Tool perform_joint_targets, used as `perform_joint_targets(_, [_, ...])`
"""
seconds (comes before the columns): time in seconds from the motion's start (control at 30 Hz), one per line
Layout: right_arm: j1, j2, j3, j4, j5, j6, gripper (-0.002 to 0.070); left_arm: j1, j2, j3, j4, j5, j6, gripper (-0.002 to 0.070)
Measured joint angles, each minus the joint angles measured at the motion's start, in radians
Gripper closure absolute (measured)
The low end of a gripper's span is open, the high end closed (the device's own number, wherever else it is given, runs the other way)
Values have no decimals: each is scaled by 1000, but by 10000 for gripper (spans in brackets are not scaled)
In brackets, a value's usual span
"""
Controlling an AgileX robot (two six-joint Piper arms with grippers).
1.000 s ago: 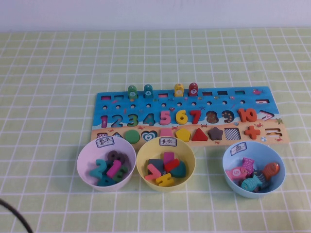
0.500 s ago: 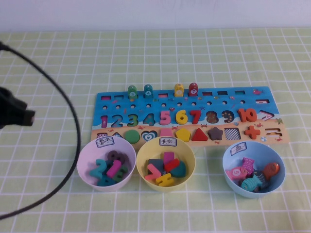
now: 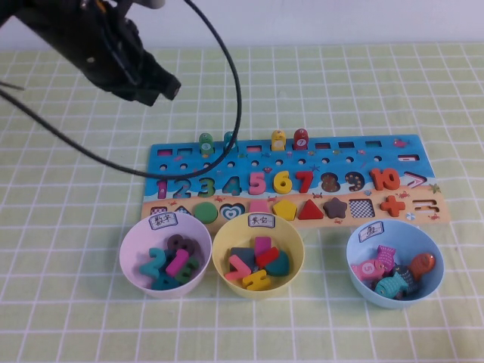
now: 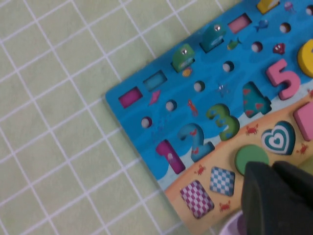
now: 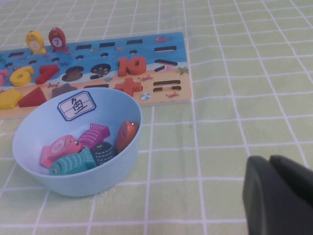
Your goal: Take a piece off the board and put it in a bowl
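Observation:
The board (image 3: 355, 160) lies mid-table with four pegs standing on its far row. The grass-green piece (image 3: 206, 142) is the leftmost; a teal peg (image 3: 230, 140) stands beside it, partly crossed by a black cable. In the left wrist view the piece (image 4: 183, 57) stands on the board (image 4: 142, 105). My left gripper (image 3: 168, 87) hangs high, behind and left of the board, with its fingers (image 4: 259, 196) shut and empty. The light blue bowl (image 3: 376, 295) sits front right and holds several fish pieces. My right gripper (image 5: 270, 160) is shut and empty, low over the cloth beside the bowl (image 5: 88, 183); it does not show in the high view.
A lilac bowl (image 3: 130, 261) with number pieces and a yellow bowl (image 3: 221, 257) with shape pieces stand in front of the board. A yellow peg (image 3: 278, 140) and a red peg (image 3: 300, 138) stand on the far row. The left arm's cable (image 3: 234, 113) loops over the board's left end.
My left arm has swung in from the left edge to high over the table's far left. Its cable now hangs across the board's left end. Board, pegs and bowls have not moved.

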Motion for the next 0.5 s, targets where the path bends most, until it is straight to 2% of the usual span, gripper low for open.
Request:
perform_joint_targets(0.2, [0,0,0,0,0,0,694,-44,200,-220,43,41,-17,678])
perform_joint_targets(0.5, [0,0,0,0,0,0,694,-79,422,-360,86,42,-61,678])
